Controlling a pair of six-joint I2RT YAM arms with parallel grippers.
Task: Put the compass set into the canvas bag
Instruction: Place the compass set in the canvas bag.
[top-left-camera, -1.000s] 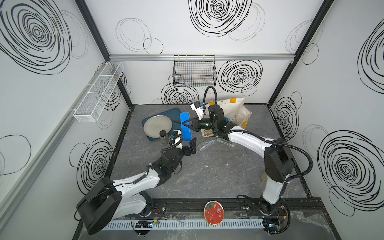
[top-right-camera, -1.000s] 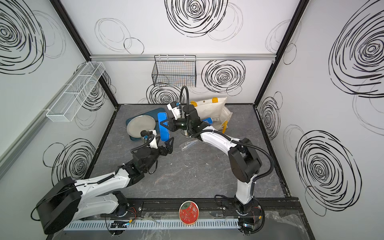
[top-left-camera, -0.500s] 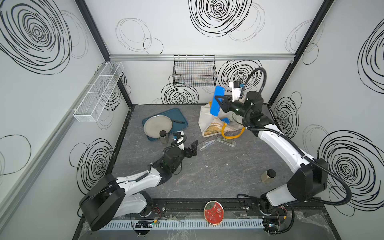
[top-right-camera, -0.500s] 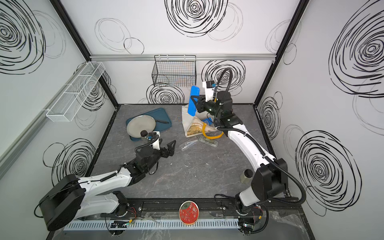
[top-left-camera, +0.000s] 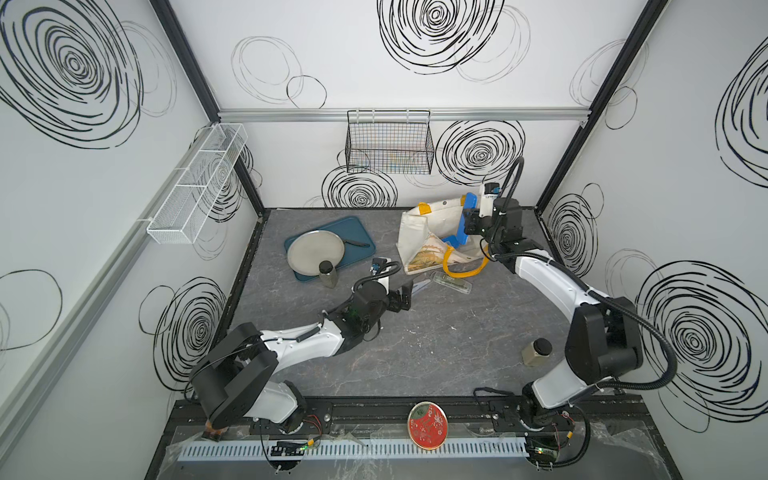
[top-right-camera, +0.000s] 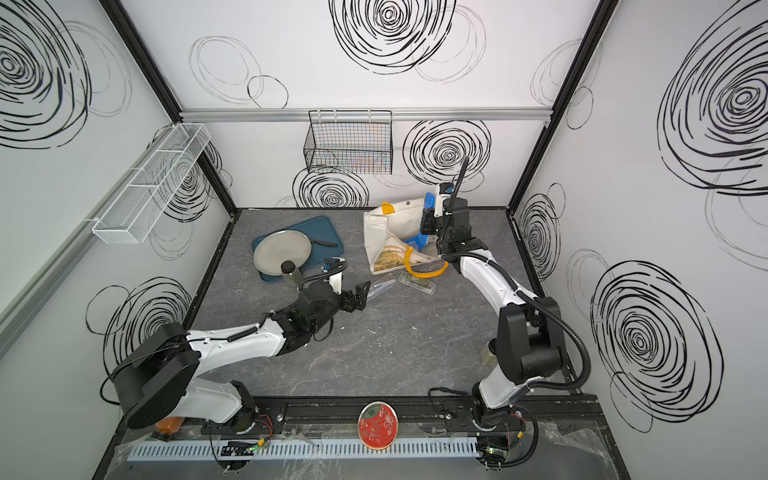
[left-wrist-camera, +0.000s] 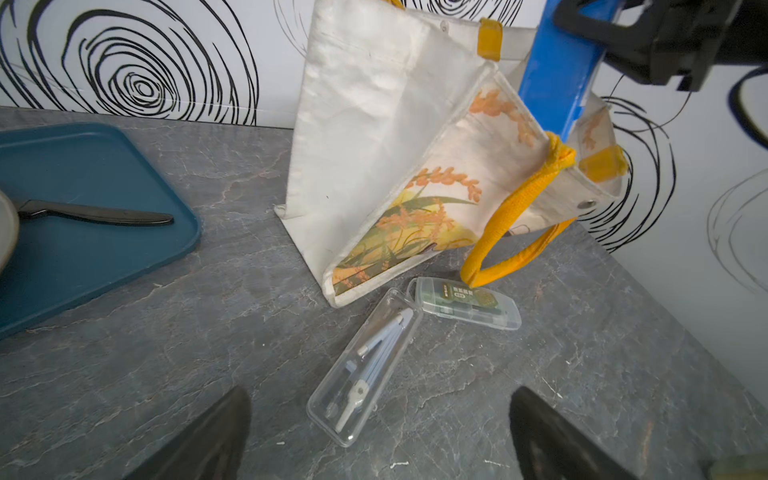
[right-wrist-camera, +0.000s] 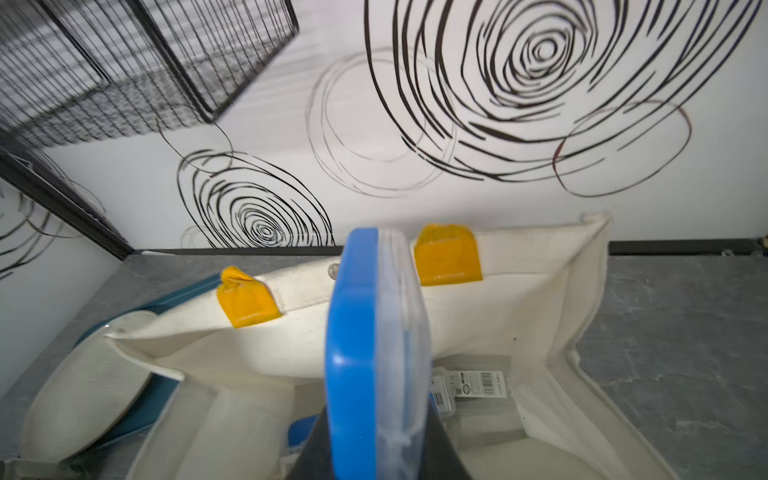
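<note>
Top views first: the right gripper (top-left-camera: 466, 221) is clamped on the compass set (top-left-camera: 470, 202). I'm taking that to be the flat blue case with the clear lid, since that's what's being carried; can't read its contents. It stands on edge at the mouth of the canvas bag (top-left-camera: 415, 232), lower end already dipping inside. The left gripper (top-left-camera: 404, 296) hangs out in front of the bag, jaws wide apart, holding nothing, just short of a clear case (top-left-camera: 422, 285) lying at the bag's foot.

Left wrist: that clear case (left-wrist-camera: 365, 370) shows a drawing compass inside, so there's some doubt over which item counts. The bag's printed front sags forward, and the yellow handle (left-wrist-camera: 519, 216) flops down over it to the table.

Right wrist: the blue case (right-wrist-camera: 374, 353) sits between the bag's two walls, above some packets (right-wrist-camera: 478, 384) at the bottom.

My take: don't let go yet. Sink the case until most of it is under the rim and keep it parallel to the walls. Then open and pull straight back up so the gripper doesn't hook the rim or handle and tip the bag.
</note>
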